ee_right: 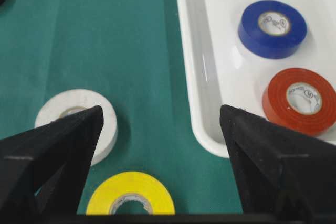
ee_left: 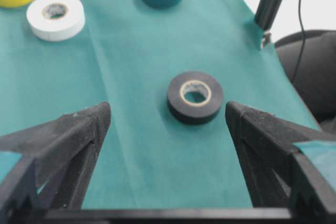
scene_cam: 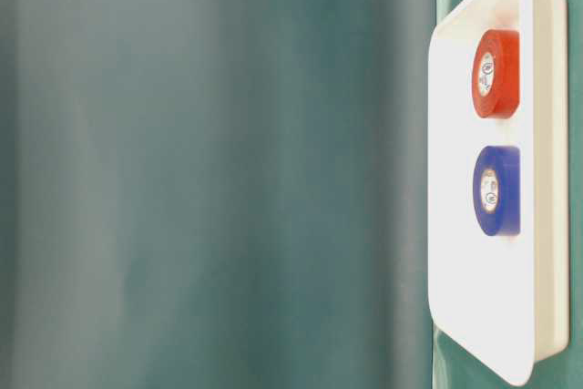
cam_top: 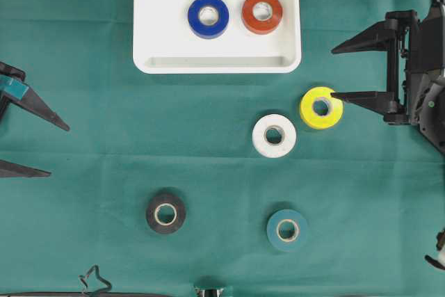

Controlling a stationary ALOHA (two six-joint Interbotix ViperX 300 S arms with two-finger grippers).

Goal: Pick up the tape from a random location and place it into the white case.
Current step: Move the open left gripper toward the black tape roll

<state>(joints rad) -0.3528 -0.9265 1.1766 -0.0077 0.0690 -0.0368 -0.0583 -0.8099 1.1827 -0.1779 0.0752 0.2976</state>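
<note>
We caught the task between placements: both claws stood spread and empty, the left gripper (ee_left: 168, 124) facing the black tape (ee_left: 195, 97) and the right gripper (cam_top: 337, 71) just beside the yellow tape (cam_top: 321, 108). The next move, we judged, called for advancing one claw until a roll sat between its jaws — then closing. The white case (cam_top: 160, 33) already held two rolls — blue tape (cam_top: 208, 17) and red tape (cam_top: 262, 13) — while white tape (cam_top: 274, 135) and teal tape (cam_top: 287, 230) lay on the green cloth (cam_top: 83, 193).
</note>
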